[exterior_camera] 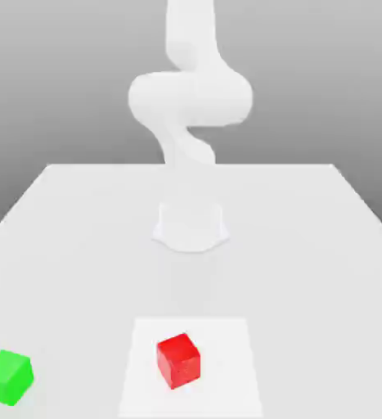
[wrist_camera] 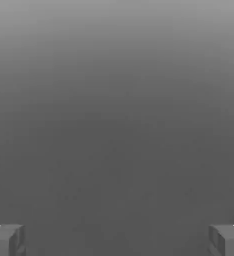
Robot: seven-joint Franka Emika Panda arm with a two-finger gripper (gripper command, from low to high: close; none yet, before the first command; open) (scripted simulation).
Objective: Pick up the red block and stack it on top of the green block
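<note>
Red block (exterior_camera: 178, 360) a glossy cube on table (exterior_camera: 79, 237), green block (exterior_camera: 7, 376) apart, jaws wide, empty

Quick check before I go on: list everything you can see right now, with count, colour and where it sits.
red block: one, red, on the pale square patch, near the front middle of the exterior view.
green block: one, green, on the table toward the exterior view's left, apart from the red block.
square patch: one, lighter white, on the table under the red block.
table: one, white.
arm: one, white, rising from its base behind the blocks.
fingers: two, grey, spread wide, holding nothing.
</note>
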